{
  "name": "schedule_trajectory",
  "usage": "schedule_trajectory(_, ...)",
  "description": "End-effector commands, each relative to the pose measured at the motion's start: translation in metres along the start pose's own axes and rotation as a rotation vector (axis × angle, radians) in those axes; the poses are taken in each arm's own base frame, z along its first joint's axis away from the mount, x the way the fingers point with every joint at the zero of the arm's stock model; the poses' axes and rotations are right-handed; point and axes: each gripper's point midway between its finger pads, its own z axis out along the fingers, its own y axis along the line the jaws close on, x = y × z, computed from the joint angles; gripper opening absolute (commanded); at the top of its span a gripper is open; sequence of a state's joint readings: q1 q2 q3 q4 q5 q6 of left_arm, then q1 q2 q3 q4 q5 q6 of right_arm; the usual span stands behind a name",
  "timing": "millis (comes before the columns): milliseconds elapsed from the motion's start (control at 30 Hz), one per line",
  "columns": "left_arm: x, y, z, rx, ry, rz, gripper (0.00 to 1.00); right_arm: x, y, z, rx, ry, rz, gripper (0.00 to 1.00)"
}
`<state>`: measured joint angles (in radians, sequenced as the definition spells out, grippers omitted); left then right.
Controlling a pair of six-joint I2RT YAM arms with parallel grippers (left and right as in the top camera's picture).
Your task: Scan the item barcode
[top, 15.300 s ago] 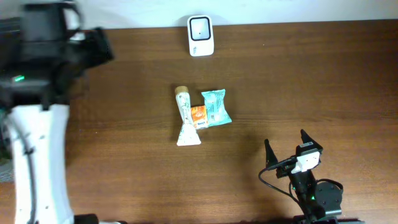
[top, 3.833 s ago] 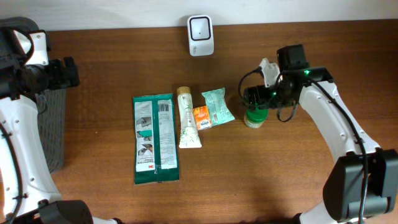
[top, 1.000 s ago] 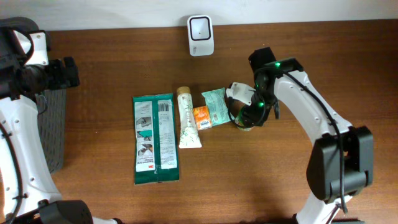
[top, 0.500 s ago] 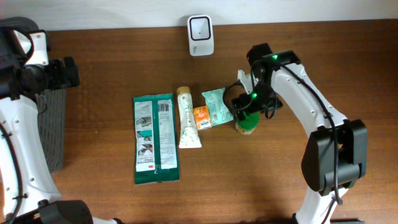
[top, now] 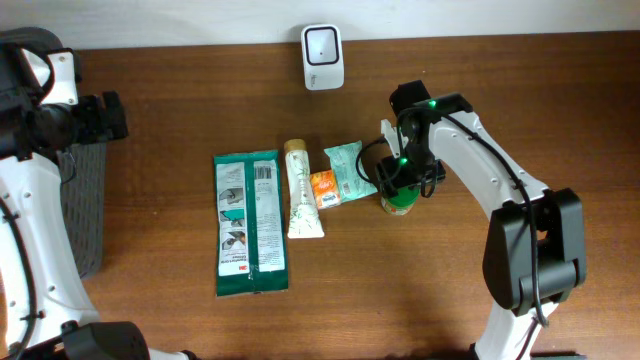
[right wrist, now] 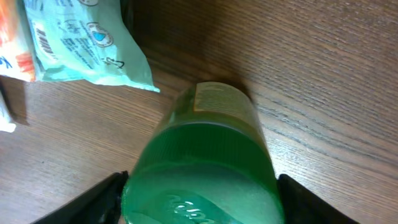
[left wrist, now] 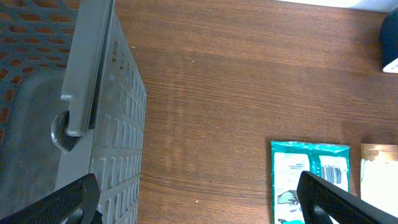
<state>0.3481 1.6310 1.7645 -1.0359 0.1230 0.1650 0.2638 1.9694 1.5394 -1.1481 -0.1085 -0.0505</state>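
Overhead — the small green plastic bottle point(top: 398, 200) is found on the brown wooden table point(top: 570, 80), just beside the crinkled teal pouch point(top: 348, 170) and well apart from the white box-shaped scanner point(top: 321, 43) at the far edge; the right gripper point(top: 400, 180) is placed directly over the bottle, and the left gripper point(top: 105, 115) is parked near the grey mesh basket point(top: 85, 210).

One of each is counted: bottle, pouch, scanner, basket, small orange sachet point(top: 320, 187), cream-coloured tube point(top: 298, 190) and large flat green packet point(top: 249, 222).

Left wrist: the left fingers are seen spread wide, with nothing between them.

Right wrist: the bottle is flanked closely by both fingers; whether it is actually squeezed cannot be told.

The grasp would best be taken squarely on the bottle's body — clear of the pouch — so that the barcode can be turned toward the scanner's window.
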Motion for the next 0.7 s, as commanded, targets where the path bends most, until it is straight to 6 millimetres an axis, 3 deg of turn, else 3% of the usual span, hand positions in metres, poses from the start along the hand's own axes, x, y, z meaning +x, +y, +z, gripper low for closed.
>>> schedule_trajectory(0, -0.004, 0.0, -0.008, -0.004, -0.022, 0.014, 0.99, 0.003, -0.002, 0.003, 0.018, 0.012, 0.004, 0.69)
schedule_trajectory(267, -0.004, 0.0, -0.008, -0.005, -0.022, 0.014, 0.99, 0.009, -0.001, 0.004, 0.014, 0.036, 0.007, 0.69)
schedule_trajectory(367, -0.004, 0.0, -0.008, -0.004, -0.022, 0.014, 0.99, 0.014, -0.002, 0.012, 0.014, 0.047, 0.008, 0.68)
schedule_trajectory(467, -0.004, 0.0, -0.008, -0.005, -0.022, 0.014, 0.99, 0.007, -0.002, 0.011, 0.014, 0.022, 0.032, 0.52)
schedule_trajectory(533, -0.004, 0.0, -0.008, -0.004, -0.021, 0.014, 0.99, 0.002, 0.009, -0.008, -0.038, 0.009, 0.031, 0.5)
schedule_trajectory(600, -0.004, 0.0, -0.008, -0.004, -0.022, 0.014, 0.99, -0.015, 0.035, -0.058, -0.162, -0.095, -0.02, 0.5)
schedule_trajectory(667, -0.004, 0.0, -0.008, -0.004, -0.022, 0.014, 0.99, -0.028, 0.054, -0.093, -0.267, -0.19, -0.066, 0.5)
